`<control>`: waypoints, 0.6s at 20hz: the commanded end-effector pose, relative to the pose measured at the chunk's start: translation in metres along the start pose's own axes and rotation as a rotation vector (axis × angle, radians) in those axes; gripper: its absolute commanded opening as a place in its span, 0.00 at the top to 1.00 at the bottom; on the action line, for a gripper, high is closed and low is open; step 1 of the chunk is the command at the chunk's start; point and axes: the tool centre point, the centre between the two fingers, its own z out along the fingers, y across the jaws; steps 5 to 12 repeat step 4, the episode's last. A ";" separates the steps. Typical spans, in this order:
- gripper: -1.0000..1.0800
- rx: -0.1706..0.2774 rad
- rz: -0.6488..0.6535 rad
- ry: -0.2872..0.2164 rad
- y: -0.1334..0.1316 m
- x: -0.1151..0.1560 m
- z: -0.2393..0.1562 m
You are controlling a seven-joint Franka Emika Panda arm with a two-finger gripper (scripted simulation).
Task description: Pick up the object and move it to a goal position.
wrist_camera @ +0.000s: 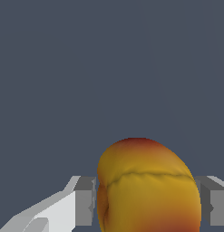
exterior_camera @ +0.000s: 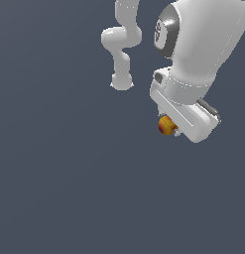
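The object (exterior_camera: 166, 125) is a small round orange-yellow ball with red patches, tucked under the white hand of the arm in the exterior view's right half. My gripper (exterior_camera: 172, 130) is shut on it, and most of the fingers are hidden behind the hand there. In the wrist view the object (wrist_camera: 147, 188) fills the space between the two grey pads (wrist_camera: 85, 199), which press against its sides. The gripper (wrist_camera: 147, 204) holds it with dark grey background beyond.
The white arm's links (exterior_camera: 122, 39) rise at the top of the exterior view, with the wide forearm (exterior_camera: 203, 39) at the exterior view's right. All around is a plain dark grey surface (exterior_camera: 69, 173).
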 end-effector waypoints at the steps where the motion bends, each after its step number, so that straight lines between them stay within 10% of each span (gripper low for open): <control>1: 1.00 0.001 0.000 0.000 -0.002 0.000 -0.004; 12: 1.00 0.001 0.000 0.000 -0.003 0.000 -0.004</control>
